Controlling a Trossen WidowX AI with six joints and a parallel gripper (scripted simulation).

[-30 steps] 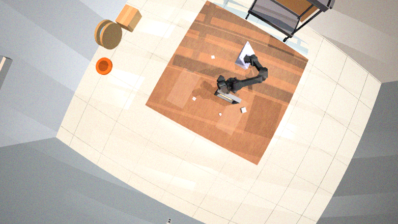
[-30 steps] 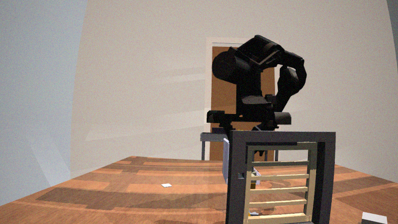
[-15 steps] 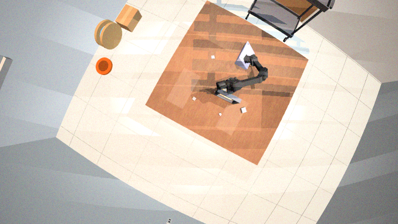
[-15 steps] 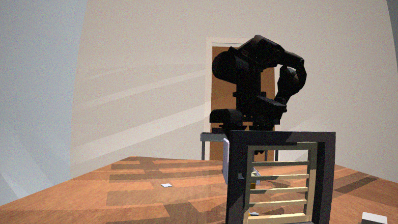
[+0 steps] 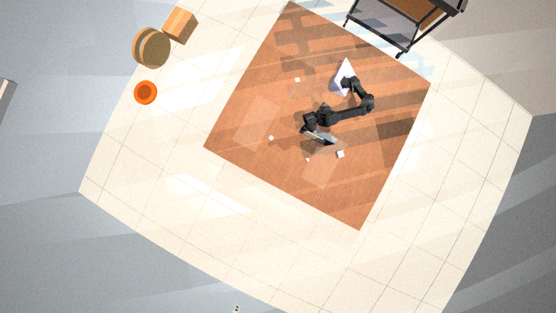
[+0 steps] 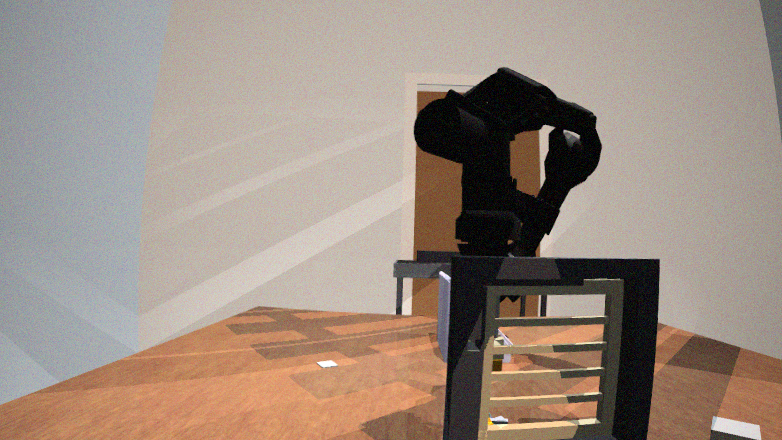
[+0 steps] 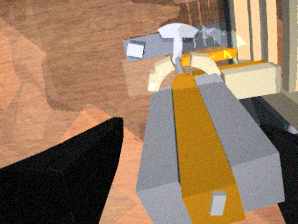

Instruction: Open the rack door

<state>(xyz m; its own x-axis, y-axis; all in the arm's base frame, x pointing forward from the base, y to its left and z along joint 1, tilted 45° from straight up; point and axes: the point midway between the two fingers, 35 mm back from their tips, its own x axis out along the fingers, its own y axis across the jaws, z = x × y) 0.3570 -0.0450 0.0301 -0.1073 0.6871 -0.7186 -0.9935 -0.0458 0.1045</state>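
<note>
Two-thirds open or so, the jaws (image 5: 309, 124) (image 6: 487, 247) are left holding nothing; between them the upright handle (image 7: 202, 135) is seen, nearer one finger.

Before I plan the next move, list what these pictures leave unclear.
- Handle's turn angle: exterior view, hidden behind the frame.
- Pincer contact with the handle: top view, arm covers it.
- Right-hand black finger: wrist view, cut off by the edge.

Wood-grained table (image 5: 248, 128) (image 6: 218, 383) (image 7: 30, 100), white squares scattered, pale upright panel (image 5: 342, 80) (image 6: 444, 317) standing on it
</note>
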